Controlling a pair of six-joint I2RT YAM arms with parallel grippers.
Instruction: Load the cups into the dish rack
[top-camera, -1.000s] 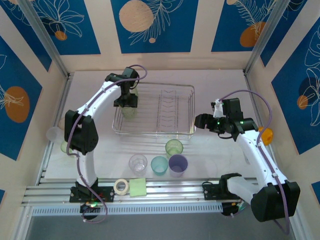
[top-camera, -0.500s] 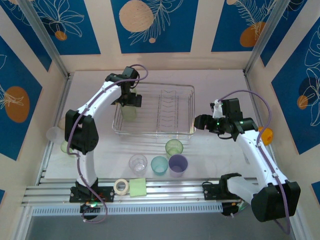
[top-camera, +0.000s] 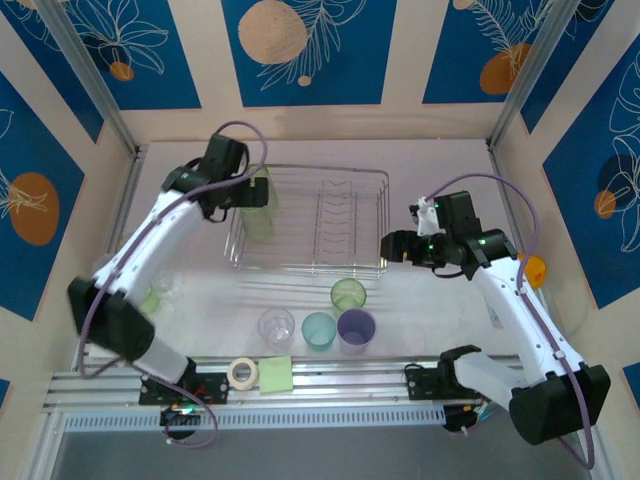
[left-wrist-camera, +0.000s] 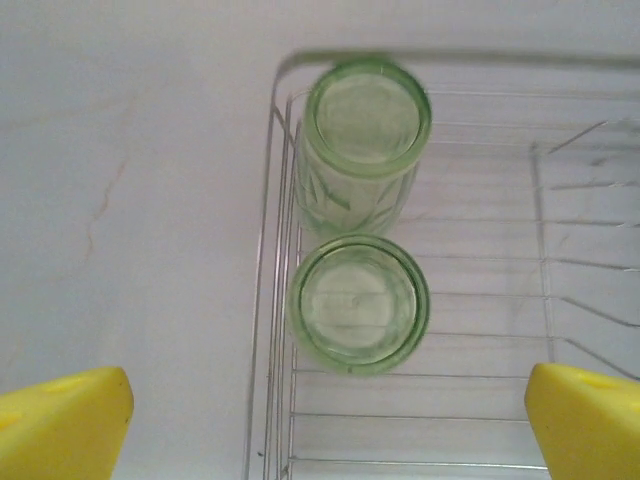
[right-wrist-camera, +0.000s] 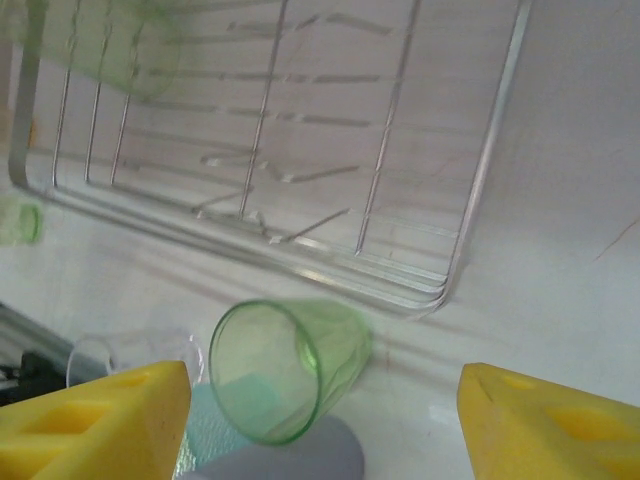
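Nearest to me a clear cup (top-camera: 276, 325), a teal cup (top-camera: 319, 330) and a lavender cup (top-camera: 356, 329) stand in a row, mouths up, and a green cup (top-camera: 348, 294) stands upright just behind them, before the dish rack (top-camera: 305, 267). In the rack's left end two light green cups (left-wrist-camera: 358, 300) stand with the long axis vertical, one behind the other. The left gripper (left-wrist-camera: 325, 425) above them and the right gripper (right-wrist-camera: 325, 420) both have fingers wide apart and hold nothing.

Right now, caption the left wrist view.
Two light green plastic cups in the silver wire dish rack, left gripper open above.
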